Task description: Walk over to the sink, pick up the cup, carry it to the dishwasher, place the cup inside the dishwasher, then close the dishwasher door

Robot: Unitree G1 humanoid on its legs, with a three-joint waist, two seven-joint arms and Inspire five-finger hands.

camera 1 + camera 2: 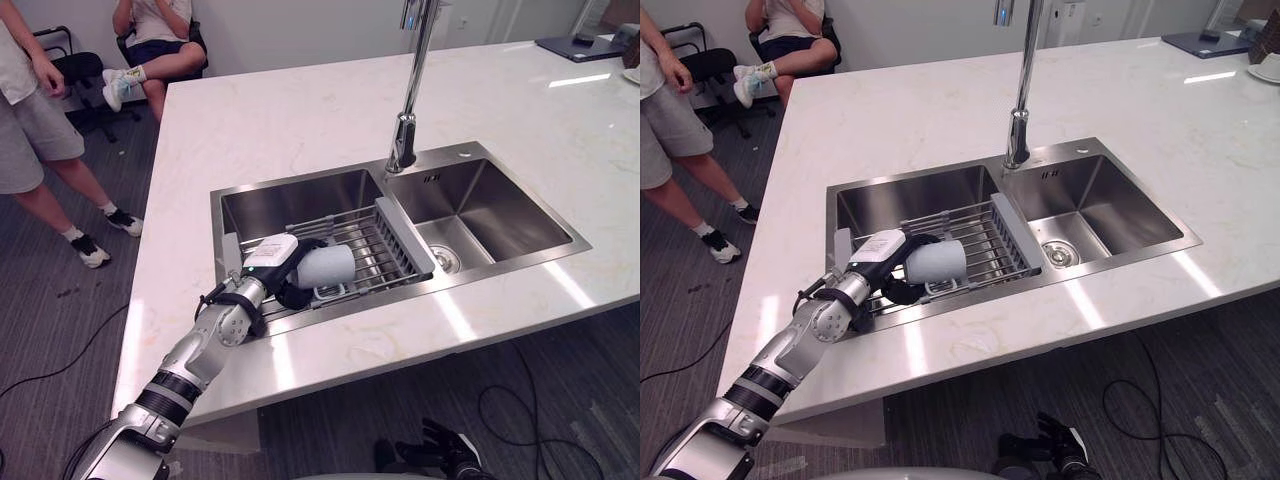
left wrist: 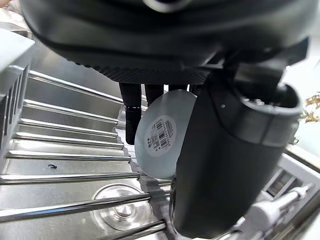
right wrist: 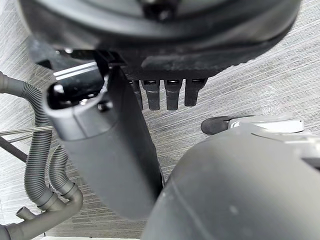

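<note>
The right hand [image 1: 440, 448] is hanging low, fingers relaxed. The left hand [image 1: 283, 288] is gripping the cup [image 1: 325, 266] at its base end, fingers curling round it. The cup is lying sideways on the rack [image 1: 385, 255] in the sink [image 1: 300, 200], its long axis pointing right, away from the palm.

Faucet [image 1: 405, 135] rises behind the rack [image 1: 372, 252]; sink's [image 1: 520, 262] right half lies open.

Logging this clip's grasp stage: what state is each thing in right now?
cup: on its side, over the rack
left hand: curled round the cup
right hand: open, low by the floor, empty
faucet: upright, no water running
rack: lying across the sink's left basin
</note>
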